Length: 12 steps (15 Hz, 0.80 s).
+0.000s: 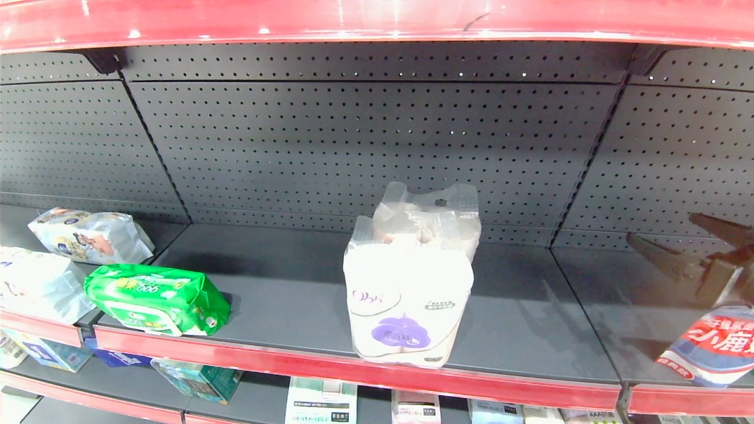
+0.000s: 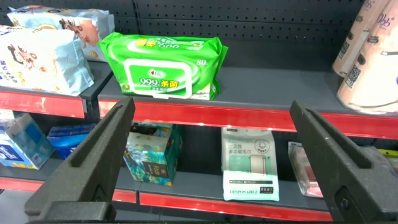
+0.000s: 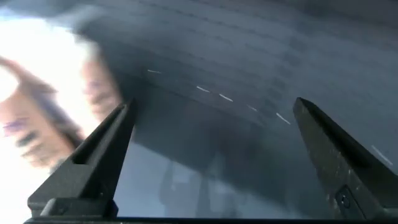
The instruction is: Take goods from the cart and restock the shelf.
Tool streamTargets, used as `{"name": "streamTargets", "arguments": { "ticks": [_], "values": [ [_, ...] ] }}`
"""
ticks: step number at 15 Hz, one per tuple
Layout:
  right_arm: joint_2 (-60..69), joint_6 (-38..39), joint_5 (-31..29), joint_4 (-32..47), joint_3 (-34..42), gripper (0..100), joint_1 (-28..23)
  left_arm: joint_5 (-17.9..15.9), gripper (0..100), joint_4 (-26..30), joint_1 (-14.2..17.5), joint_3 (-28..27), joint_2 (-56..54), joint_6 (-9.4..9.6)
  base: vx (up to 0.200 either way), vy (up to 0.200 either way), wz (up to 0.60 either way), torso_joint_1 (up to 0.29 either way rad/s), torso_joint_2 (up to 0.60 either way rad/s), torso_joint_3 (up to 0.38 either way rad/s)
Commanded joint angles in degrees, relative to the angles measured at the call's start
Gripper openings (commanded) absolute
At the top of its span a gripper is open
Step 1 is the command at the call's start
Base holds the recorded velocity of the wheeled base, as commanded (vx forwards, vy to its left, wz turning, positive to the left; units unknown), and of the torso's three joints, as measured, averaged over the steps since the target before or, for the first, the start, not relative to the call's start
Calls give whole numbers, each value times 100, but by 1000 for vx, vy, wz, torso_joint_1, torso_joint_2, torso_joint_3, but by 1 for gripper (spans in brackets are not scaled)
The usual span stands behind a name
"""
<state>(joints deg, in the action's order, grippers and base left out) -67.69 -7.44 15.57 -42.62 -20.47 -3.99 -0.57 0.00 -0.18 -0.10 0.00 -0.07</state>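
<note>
While the right gripper (image 1: 690,242) hangs over the right-hand bay of the shelf (image 1: 283,288), its fingers stand spread wide with nothing between them: released. Just below it a red-and-blue pack (image 1: 716,347) lies on the board at the front edge, tilted and partly cut off by the view. Whether a fingertip touches it, cannot tell. Judgement: this is not an item in hand for the restock. Its weight is on the shelf, not the arm, which fits the open fingers.

Left gripper (image 2: 212,106): also open, empty. It is held low in front of the shelf's red lip (image 2: 249,117), facing the green wipes pack (image 2: 165,65). Probably kept there so it stays out of the other arm's way.

Centre bay: toilet-roll pack (image 1: 406,282) upright, handle flap on top, label outward, near the lip. It is well apart from both grippers. Set forward like this it reads as faced for shoppers.

Green wipes pack stands on its long edge at the left front corner of that bay. Two pale packs (image 1: 88,235) sit in the next bay to the left.

Lower shelf (image 2: 199,186) carries boxes and pouches.

Risk, as I judge it: the red-and-blue pack sits close to the edge and askew. It may want a nudge back and square.
</note>
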Motion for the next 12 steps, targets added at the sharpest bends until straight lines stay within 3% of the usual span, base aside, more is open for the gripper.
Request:
{"name": "streamTargets", "arguments": {
  "ticks": [1, 3, 7, 9, 12],
  "values": [
    [1883, 269, -1117, 1458, 131, 100, 328, 5, 100, 0, 1, 1, 0, -1, 0, 0, 0, 0, 0, 0],
    [3315, 295, -1442, 3040, 342, 100, 355, 5, 100, 0, 1, 1, 0, -1, 0, 0, 0, 0, 0, 0],
    [5838, 331, -1161, 4376, 1106, 100, 443, 5, 100, 0, 1, 1, 0, -1, 0, 0, 0, 0, 0, 0],
    [6690, 331, -1170, 4824, 1379, 100, 434, 5, 100, 0, 1, 1, 0, -1, 0, 0, 0, 0, 0, 0],
    [6769, 401, -1311, 4367, 1985, 100, 407, -4, 100, 0, 1, 1, 0, -1, 0, 0, 0, 0, 0, 0]
  ]
}}
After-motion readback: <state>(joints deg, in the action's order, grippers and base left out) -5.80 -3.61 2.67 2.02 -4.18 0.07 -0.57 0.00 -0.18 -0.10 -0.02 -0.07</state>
